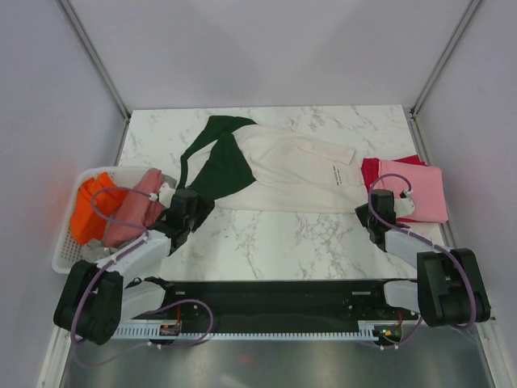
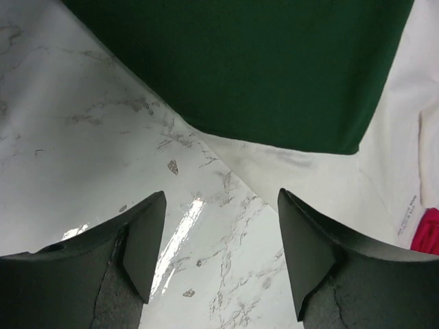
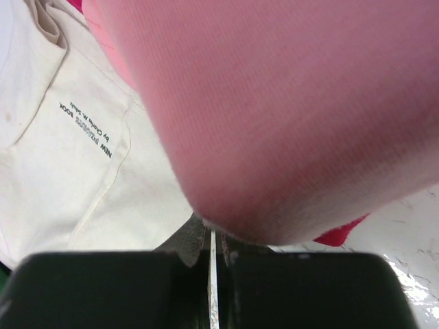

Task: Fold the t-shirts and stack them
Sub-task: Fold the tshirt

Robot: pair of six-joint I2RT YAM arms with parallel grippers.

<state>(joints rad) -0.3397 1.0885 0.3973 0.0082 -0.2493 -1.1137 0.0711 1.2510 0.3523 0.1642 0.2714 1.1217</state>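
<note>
The cream t-shirt reads "NEW … BOOK" (middle word blurred).

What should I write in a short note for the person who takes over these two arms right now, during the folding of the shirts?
Left gripper: open, holding nothing, over the bare table just beside the green sleeve of the cream shirt.
Right gripper: shut, apparently pinching the near right corner of the cream shirt.
Done: the pink shirt lies folded on top of the red shirt at the right.
Left to do: the cream shirt lies mid-table, only partly folded. The orange shirt and the dusty-rose shirt are in the white basket at the left, not yet folded.
</note>
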